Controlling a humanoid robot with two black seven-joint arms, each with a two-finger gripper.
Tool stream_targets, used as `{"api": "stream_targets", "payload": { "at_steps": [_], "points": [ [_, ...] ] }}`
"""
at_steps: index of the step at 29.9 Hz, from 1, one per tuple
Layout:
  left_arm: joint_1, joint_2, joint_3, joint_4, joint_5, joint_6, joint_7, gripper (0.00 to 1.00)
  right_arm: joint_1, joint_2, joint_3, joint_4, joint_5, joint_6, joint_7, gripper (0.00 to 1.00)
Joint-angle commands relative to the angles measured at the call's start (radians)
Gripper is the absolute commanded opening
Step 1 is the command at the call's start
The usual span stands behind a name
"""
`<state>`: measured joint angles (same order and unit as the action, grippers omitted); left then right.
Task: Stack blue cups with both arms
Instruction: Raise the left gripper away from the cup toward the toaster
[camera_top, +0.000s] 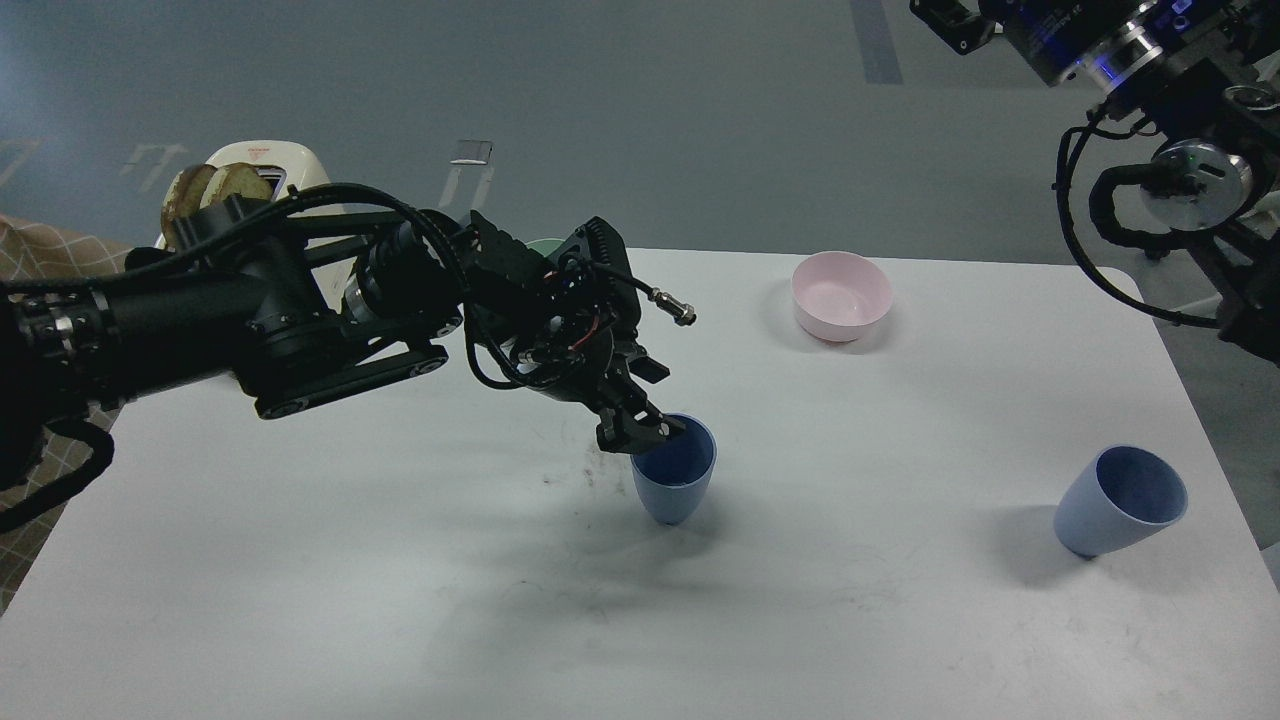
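Note:
One blue cup (672, 472) stands upright on the white table (860, 600) near its middle. My left gripper (650, 405) hangs just over the cup's left rim. Its fingers (640, 432) look spread, with one tip still at the rim. The second blue cup (1118, 502) stands upright near the table's right edge, its mouth facing up, with nothing holding it. Only upper joints and cables of my right arm (1190, 180) show at the top right. Its gripper is out of view.
A pink bowl (840, 295) sits at the back of the table, right of centre. A mint-green bowl (545, 247) is mostly hidden behind my left arm. A white toaster (262, 165) with bread slices stands at the back left. Dark smudges (598, 462) mark the table left of the cup.

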<state>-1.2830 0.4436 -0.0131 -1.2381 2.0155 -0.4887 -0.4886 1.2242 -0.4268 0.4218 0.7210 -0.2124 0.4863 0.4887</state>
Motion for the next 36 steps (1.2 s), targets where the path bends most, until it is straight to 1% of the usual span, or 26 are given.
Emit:
{"api": "stream_targets", "payload": {
  "at_steps": [1, 5, 10, 11, 14, 16, 19, 20, 23, 25, 27, 29, 31, 33, 34, 35, 36],
  "points": [
    [-0.048, 0.070, -0.013, -0.043, -0.067, 0.000, 0.000, 0.87, -0.002, -0.024, -0.001, 0.014, 0.001, 0.000, 0.000, 1.00],
    [-0.062, 0.144, -0.062, -0.073, -0.122, 0.000, 0.000, 0.87, -0.006, -0.047, -0.001, 0.031, 0.001, 0.000, 0.000, 1.00],
    [-0.055, 0.254, -0.197, -0.073, -0.295, 0.000, 0.000, 0.87, -0.038, -0.112, -0.001, 0.073, 0.001, 0.001, 0.000, 1.00],
    [-0.055, 0.254, -0.197, -0.073, -0.296, 0.000, 0.000, 0.87, -0.038, -0.112, -0.001, 0.074, 0.001, 0.001, 0.000, 1.00],
    [-0.050, 0.315, -0.234, -0.064, -0.446, 0.000, 0.000, 0.89, -0.063, -0.154, -0.001, 0.097, 0.001, 0.001, 0.000, 1.00],
    [-0.050, 0.357, -0.234, -0.061, -0.536, 0.000, 0.000, 0.90, -0.080, -0.182, -0.001, 0.113, 0.001, 0.001, 0.000, 1.00],
    [-0.047, 0.401, -0.232, -0.043, -0.661, 0.041, 0.000, 0.95, -0.104, -0.222, -0.001, 0.136, 0.001, 0.002, 0.000, 1.00],
    [-0.038, 0.417, -0.232, -0.026, -0.726, 0.071, 0.000, 0.97, -0.115, -0.239, 0.000, 0.146, 0.001, 0.002, 0.000, 1.00],
    [-0.004, 0.435, -0.234, 0.018, -0.893, 0.143, 0.000, 0.97, -0.144, -0.282, 0.002, 0.172, 0.001, 0.002, 0.000, 1.00],
    [0.005, 0.441, -0.234, 0.032, -0.969, 0.162, 0.000, 0.98, -0.160, -0.300, 0.005, 0.184, 0.001, 0.002, 0.000, 1.00],
    [0.024, 0.451, -0.234, 0.055, -1.093, 0.179, 0.000, 0.98, -0.183, -0.326, 0.008, 0.201, 0.001, 0.002, 0.000, 1.00],
    [0.057, 0.452, -0.234, 0.077, -1.287, 0.212, 0.000, 0.98, -0.210, -0.362, 0.012, 0.222, 0.001, 0.002, 0.000, 1.00],
    [0.071, 0.454, -0.235, 0.078, -1.389, 0.235, 0.000, 0.98, -0.222, -0.382, 0.014, 0.232, 0.002, 0.002, 0.000, 1.00],
    [0.097, 0.448, -0.235, 0.086, -1.491, 0.281, 0.000, 0.98, -0.241, -0.411, 0.017, 0.248, 0.002, 0.002, 0.000, 1.00],
    [0.111, 0.446, -0.235, 0.097, -1.536, 0.323, 0.000, 0.98, -0.256, -0.429, 0.018, 0.256, 0.002, 0.002, 0.000, 1.00],
    [0.123, 0.442, -0.235, 0.104, -1.560, 0.361, 0.000, 0.98, -0.271, -0.443, 0.020, 0.261, 0.002, 0.002, 0.000, 1.00],
    [0.129, 0.437, -0.234, 0.104, -1.563, 0.378, 0.000, 0.98, -0.279, -0.451, 0.020, 0.264, 0.002, 0.002, 0.000, 1.00]
  ]
}}
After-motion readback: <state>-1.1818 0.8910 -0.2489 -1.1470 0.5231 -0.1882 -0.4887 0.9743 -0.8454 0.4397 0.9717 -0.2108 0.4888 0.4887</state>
